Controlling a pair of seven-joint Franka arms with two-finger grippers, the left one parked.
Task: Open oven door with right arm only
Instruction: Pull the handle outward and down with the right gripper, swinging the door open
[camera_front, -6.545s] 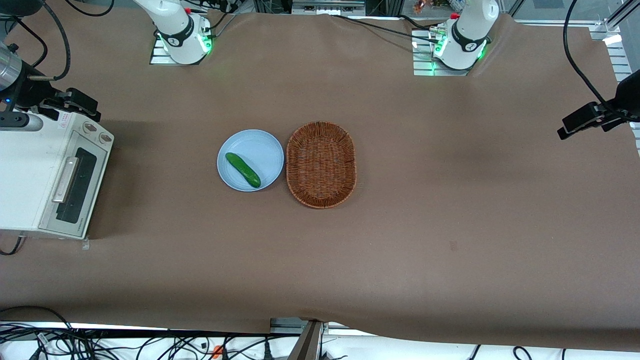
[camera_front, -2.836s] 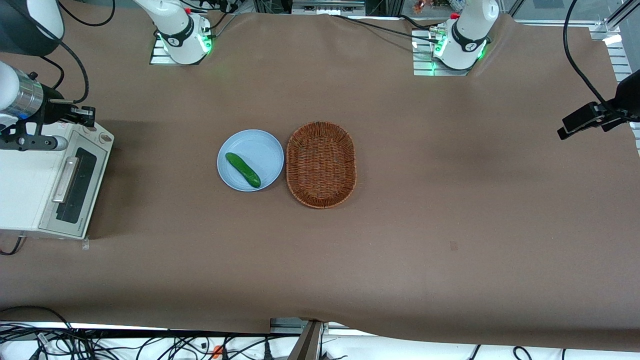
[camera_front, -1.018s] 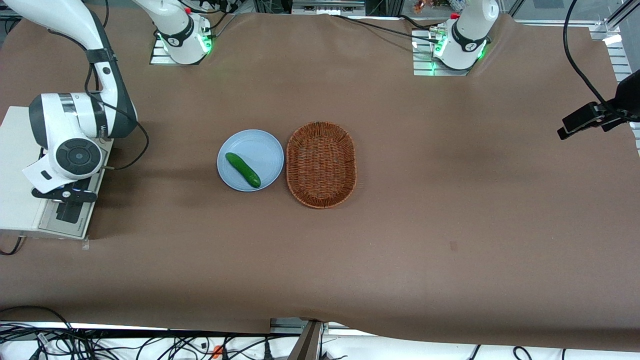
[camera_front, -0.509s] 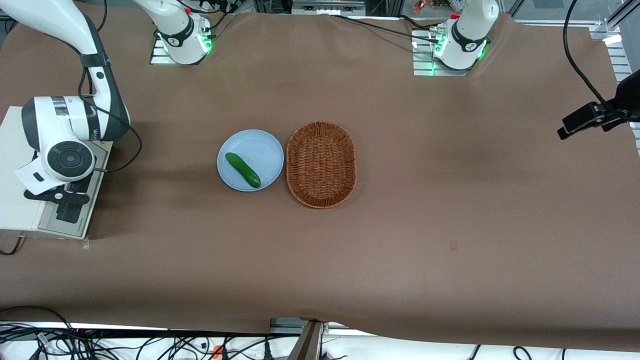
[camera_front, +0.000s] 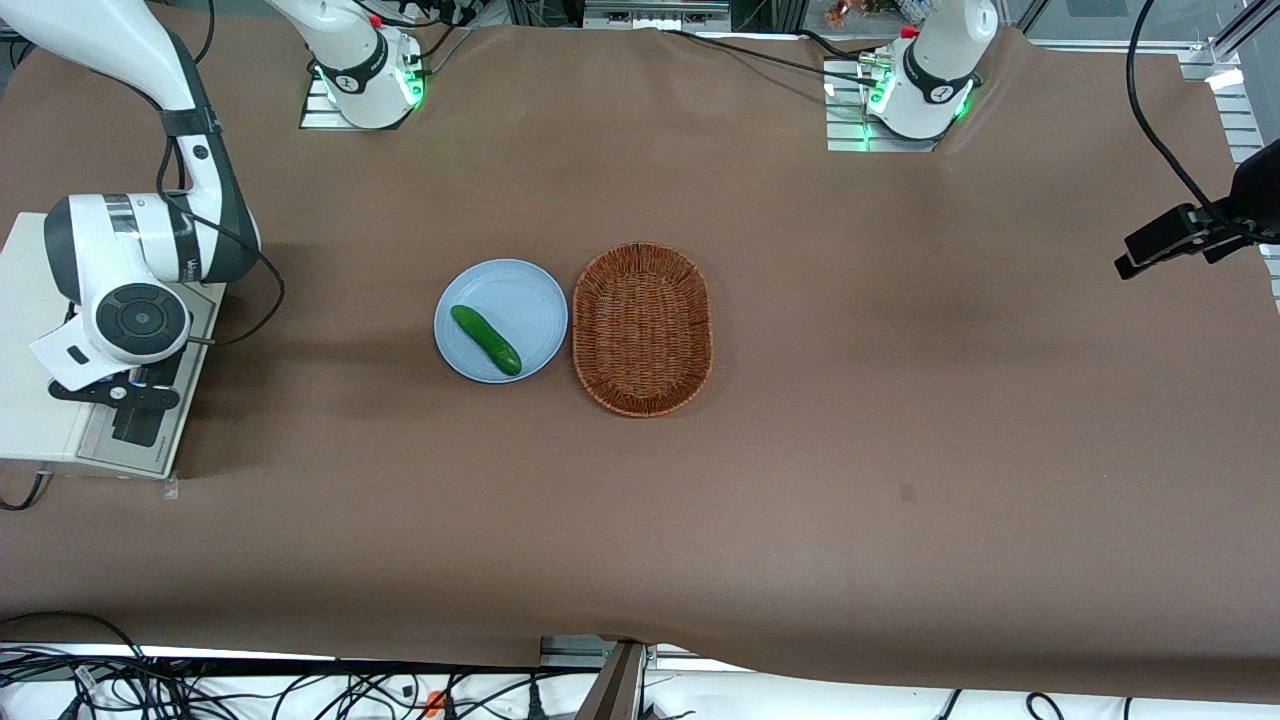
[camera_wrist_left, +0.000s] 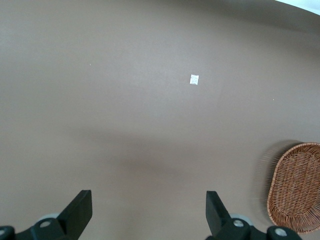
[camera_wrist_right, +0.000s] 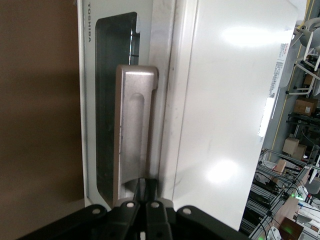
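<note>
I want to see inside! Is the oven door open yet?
Not yet. The oven door sits flat against the oven, and the gripper is at its handle.

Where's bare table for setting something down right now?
Bare table runs from the basket toward the parked arm's end, and nearer the camera. Crowded: plate beside basket, and the end effector at the oven door handle.

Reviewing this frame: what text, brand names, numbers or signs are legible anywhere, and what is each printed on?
"TOSHIBA": on the oven door frame, beside the dark glass window, right wrist view.
Sticker on the oven top edge: print too small to read.
Lettering on the right arm dark joint band, front view: too blurred to read.
Nothing else carries text. The gripper sits at the end of the door's silver handle, jaws shut together.
</note>
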